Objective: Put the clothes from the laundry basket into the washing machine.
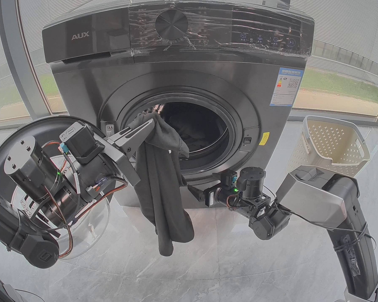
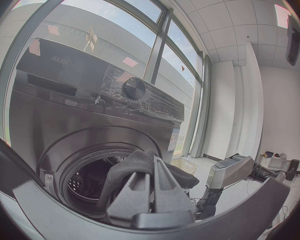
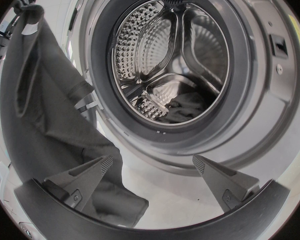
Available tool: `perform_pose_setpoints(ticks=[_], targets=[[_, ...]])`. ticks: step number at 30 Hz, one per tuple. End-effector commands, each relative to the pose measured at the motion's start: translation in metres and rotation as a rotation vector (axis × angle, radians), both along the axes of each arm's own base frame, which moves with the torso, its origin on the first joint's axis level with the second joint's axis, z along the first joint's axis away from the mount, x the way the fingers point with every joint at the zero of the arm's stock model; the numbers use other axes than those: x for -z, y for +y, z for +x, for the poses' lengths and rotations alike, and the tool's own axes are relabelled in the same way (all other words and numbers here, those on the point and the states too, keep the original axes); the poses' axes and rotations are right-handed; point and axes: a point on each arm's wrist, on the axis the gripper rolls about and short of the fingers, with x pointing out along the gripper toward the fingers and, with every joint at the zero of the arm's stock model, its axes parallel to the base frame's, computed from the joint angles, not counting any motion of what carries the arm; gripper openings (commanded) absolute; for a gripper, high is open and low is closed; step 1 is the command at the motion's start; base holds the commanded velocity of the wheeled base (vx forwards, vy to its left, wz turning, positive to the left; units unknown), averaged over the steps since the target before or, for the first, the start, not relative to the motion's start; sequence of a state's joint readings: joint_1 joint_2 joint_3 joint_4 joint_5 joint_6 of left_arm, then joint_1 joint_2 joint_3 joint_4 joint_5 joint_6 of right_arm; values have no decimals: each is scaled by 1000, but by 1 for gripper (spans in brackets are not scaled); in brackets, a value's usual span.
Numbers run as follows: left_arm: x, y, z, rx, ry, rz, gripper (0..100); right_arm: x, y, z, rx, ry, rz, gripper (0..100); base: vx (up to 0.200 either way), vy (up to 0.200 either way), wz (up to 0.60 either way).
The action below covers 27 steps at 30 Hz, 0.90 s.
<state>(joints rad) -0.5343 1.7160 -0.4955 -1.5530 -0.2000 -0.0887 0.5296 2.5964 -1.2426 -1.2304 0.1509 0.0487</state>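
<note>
My left gripper [image 1: 148,126] is shut on a dark grey garment [image 1: 161,189] at the left rim of the washing machine's [image 1: 176,76] round opening. The cloth bunches over the fingertips [image 2: 156,170] and hangs in a long fold almost to the floor. Inside the drum [image 3: 170,60] lies another dark garment [image 3: 185,107]. My right gripper [image 3: 150,165] stands open and holds nothing, low in front of the machine just below the opening, with the hanging garment [image 3: 53,117] beside it. The cream laundry basket [image 1: 332,145] stands on the floor to the machine's right, with no clothes visible in it.
The machine's round door [image 1: 42,124] is swung open to the left, behind my left arm. Pale tiled floor [image 1: 222,256] spreads in front of the machine. Large windows [image 1: 344,42] stand behind it.
</note>
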Motion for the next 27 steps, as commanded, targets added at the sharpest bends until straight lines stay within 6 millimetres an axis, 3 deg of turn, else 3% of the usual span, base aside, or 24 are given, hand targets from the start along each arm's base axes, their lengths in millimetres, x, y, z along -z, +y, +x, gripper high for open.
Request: perform_pose_setpoints(ticks=[1,15,22,27], targets=[[0,0,0,-1,-1,-1,0,0,20,6,31,-23,5,100,0,0,0],[0,2,5,-17,-1,-4,0,7,46,-32,-86,7,-15,100,0,0,0],[0,6,8,-32,2,-5,0,13,44,-43,-194,8,-2,100,0,0,0],[0,6,8,-30,8,-12,0,11,40,-40,-188,-2,3,100,0,0,0]])
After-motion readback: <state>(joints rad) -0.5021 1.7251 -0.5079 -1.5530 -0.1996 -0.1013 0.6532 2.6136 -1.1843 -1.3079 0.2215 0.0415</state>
